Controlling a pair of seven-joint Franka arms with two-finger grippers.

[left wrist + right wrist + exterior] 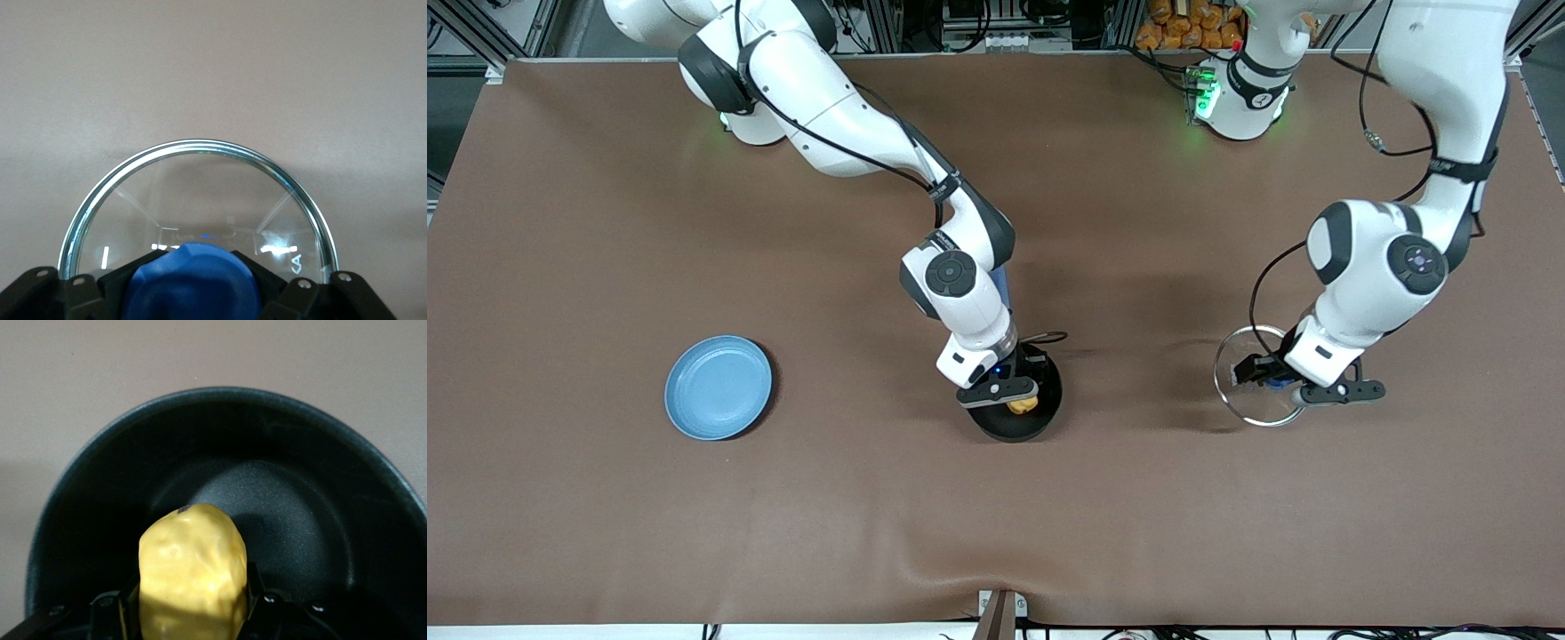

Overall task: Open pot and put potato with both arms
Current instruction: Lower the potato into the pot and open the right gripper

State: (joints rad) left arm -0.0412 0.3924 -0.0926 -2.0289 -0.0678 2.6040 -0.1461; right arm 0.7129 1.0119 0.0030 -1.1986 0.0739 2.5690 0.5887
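Two arms work over the brown surface (996, 533). Front view: the right gripper (1018, 402) hides most of the black pot (1040, 418) and clamps the potato (1024, 405). Left wrist view: the left gripper (193, 287), partly cut off, grips the glass lid (200, 193) by its blue knob (191, 283). Right wrist view: the lumpy yellow potato hangs over the pot's matte interior.

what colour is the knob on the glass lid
Blue. The knob shows best in the left wrist view, gripped by the left end effector.

Robot lab: aluminium framing (480, 36), cabling, cloth-covered table (605, 498).
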